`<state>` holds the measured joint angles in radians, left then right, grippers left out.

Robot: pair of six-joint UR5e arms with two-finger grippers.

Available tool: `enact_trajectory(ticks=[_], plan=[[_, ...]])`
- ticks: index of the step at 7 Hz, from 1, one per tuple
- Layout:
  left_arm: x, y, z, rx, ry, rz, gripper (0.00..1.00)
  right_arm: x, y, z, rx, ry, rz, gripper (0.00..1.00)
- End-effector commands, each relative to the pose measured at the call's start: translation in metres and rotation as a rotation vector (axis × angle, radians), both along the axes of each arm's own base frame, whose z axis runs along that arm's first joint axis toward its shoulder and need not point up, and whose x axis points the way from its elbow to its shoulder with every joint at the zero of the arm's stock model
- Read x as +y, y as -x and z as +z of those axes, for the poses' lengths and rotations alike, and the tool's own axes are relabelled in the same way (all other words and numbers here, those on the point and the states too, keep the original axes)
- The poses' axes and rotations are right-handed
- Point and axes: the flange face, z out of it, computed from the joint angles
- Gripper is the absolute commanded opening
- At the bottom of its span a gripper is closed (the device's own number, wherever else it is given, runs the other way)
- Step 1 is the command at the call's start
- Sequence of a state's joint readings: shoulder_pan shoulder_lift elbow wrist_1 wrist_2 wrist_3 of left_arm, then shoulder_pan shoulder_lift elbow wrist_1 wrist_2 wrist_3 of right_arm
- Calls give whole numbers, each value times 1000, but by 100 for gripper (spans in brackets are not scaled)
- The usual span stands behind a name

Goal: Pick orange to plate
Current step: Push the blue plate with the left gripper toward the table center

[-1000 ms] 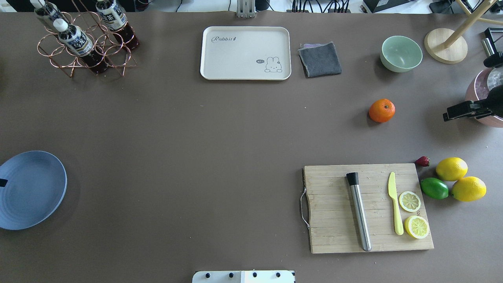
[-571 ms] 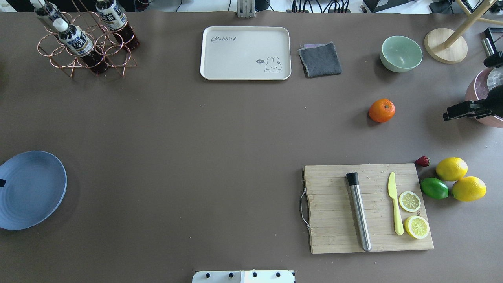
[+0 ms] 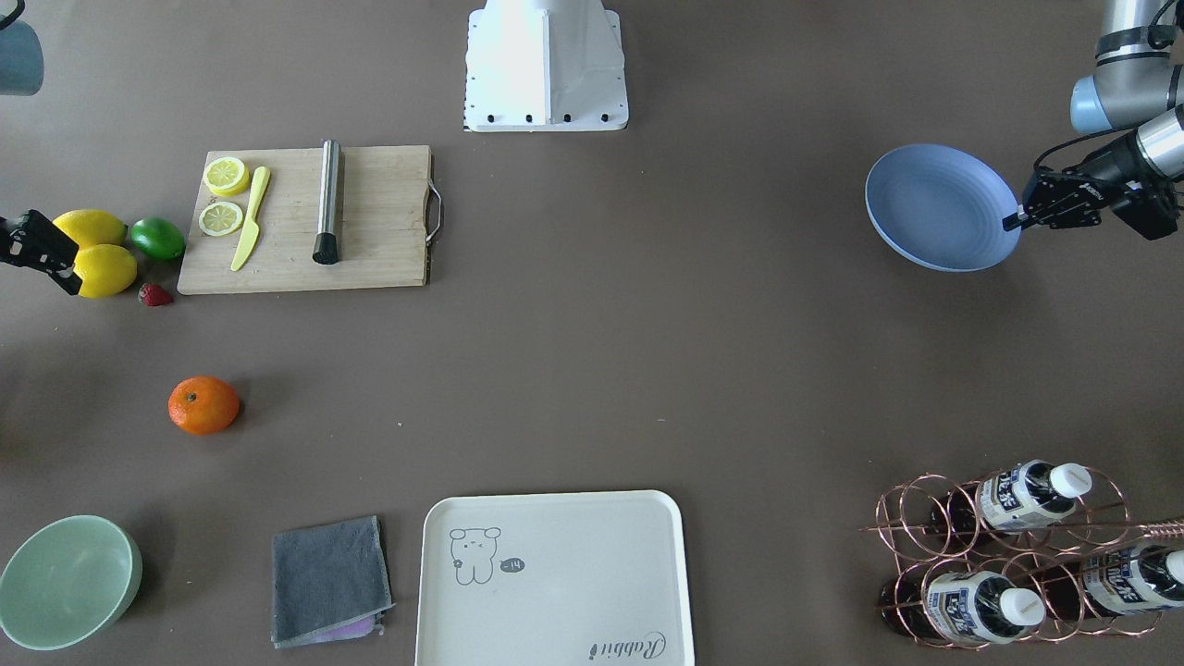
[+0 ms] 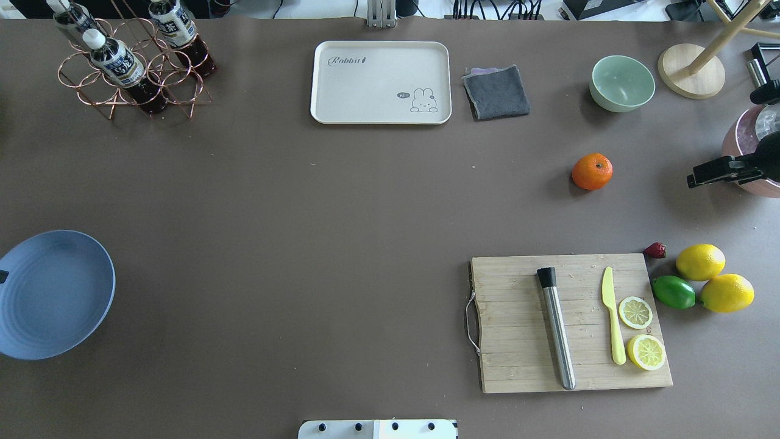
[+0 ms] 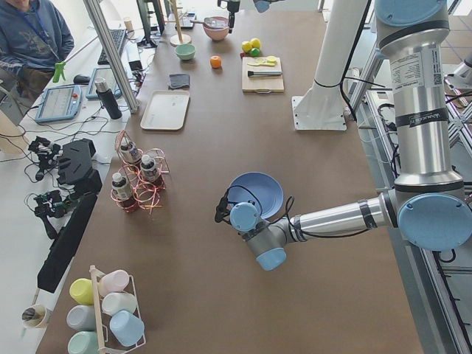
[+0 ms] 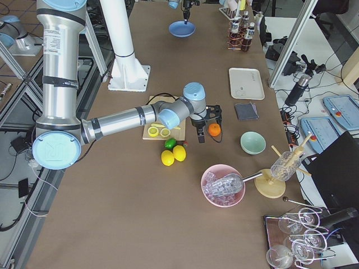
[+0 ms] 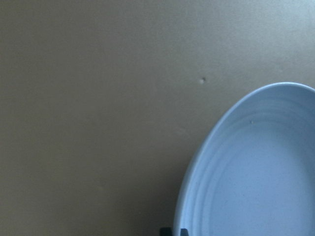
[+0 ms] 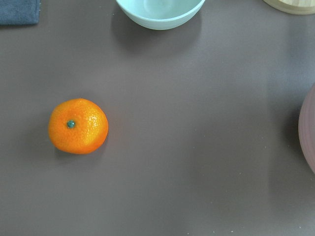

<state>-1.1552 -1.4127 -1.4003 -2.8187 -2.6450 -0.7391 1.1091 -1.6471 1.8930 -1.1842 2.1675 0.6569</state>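
Tabletop (image 4: 304,213), left edge: left gripper (image 3: 1013,222) fingers pinch the rim of the tilted plate (image 3: 934,208). 1 orange (image 4: 592,171) lies free toward the far right corner. Right gripper (image 4: 691,180) finger state: I cannot tell.

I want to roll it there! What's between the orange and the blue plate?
Nothing: only bare brown table between orange and plate, in the overhead view.

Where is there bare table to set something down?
The widest bare stretch is mid-table, bordered by the tray, the plate and the cutting board. A smaller patch lies between the orange and that board. Crowded: around the lemons, lime and strawberry.
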Motion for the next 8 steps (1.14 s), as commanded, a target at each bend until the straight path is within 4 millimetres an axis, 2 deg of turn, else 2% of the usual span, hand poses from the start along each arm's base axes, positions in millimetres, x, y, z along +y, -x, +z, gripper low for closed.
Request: enact_trajectory(ticks=[1, 2, 3, 4, 5, 6, 7, 8], plan=[[-59, -19, -95, 96, 113, -70, 0, 0, 0, 0, -1, 0, 1, 100], [-83, -42, -133, 128, 137, -67, 0, -1, 0, -1, -1, -1, 1, 100], [-92, -84, -165, 137, 163, -89, 0, -1, 1, -2, -2, -3, 1, 100], [-94, -143, -201, 152, 195, -85, 0, -2, 2, -2, -2, -3, -1, 100], [-109, -188, -240, 133, 218, -122, 0, -2, 2, -3, -3, -3, 0, 100], [-111, -242, -290, 69, 237, -169, 0, -2, 3, -2, -2, -2, -1, 100], [-93, -292, -336, -9, 258, -180, 0, -2, 4, -2, -2, -2, -3, 100], [-76, -340, -370, -36, 240, -186, 0, -2, 4, -2, -2, 0, -3, 100]])
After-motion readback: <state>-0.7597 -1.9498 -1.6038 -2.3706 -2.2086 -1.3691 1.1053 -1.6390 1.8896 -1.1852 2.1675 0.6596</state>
